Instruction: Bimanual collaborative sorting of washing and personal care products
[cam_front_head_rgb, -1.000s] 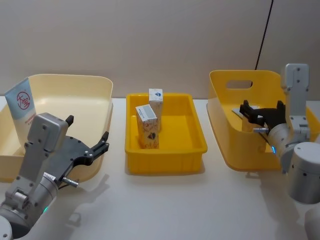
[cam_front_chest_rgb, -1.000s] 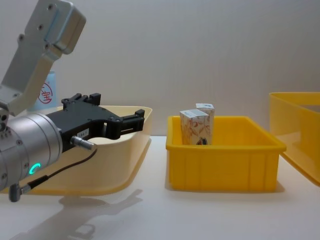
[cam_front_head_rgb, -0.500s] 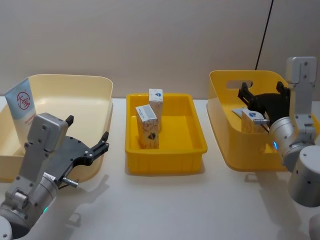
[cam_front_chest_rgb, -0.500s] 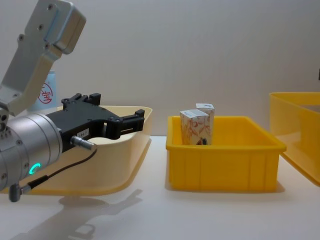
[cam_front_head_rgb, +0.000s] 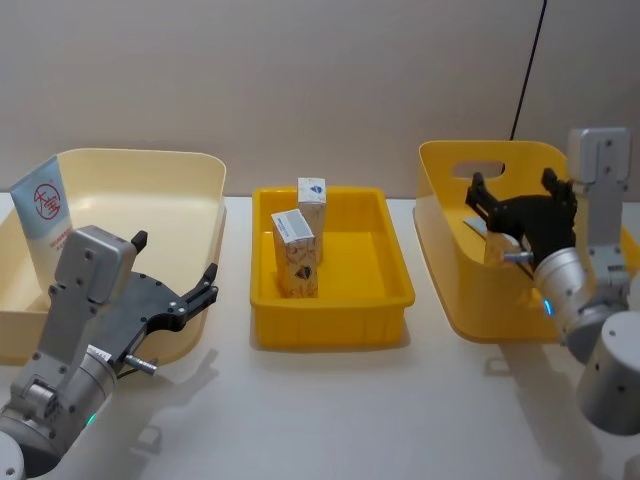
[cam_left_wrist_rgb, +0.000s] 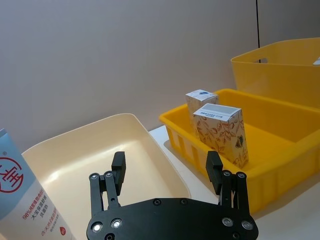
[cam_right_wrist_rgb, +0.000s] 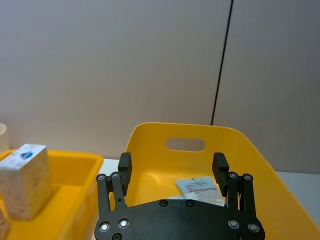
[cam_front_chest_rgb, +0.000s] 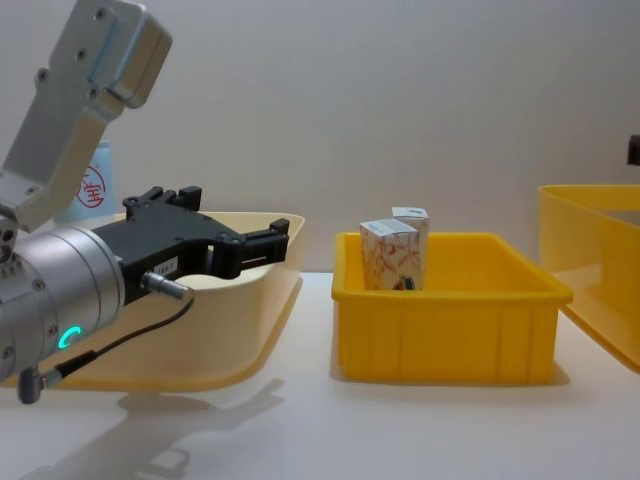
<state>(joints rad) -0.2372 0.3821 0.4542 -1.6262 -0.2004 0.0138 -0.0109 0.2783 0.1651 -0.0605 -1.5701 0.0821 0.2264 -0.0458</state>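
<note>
Both sets of jaws stand wide and hold nothing. Biggest first: the cream bin (cam_front_head_rgb: 190, 180) sits at nine o'clock on the table in the head view, and a tall squeeze tube (cam_front_head_rgb: 44, 213) leans against its far left wall. The left gripper (cam_front_head_rgb: 185, 292) hangs over that bin's near right corner, fingers spread, parked and idle by the look of it. Over at three o'clock is the deep yellow bin (cam_front_head_rgb: 450, 250), and the right gripper (cam_front_head_rgb: 520, 205) hovers above its rim, spread open over a carton standing upright inside, with a flat white packet behind it. Dead centre sits the shallow yellow tray (cam_front_head_rgb: 330, 325), with two cartons upright in it: the nearer carton (cam_front_head_rgb: 295, 252) just in front of the farther carton (cam_front_head_rgb: 312, 203). As a judgement, the sorting is partly done: the tube and the carton in the deep bin look placed, while the two cartons in the tray probably remain to be picked. The right arm is rising away from the deep bin, empty.
</note>
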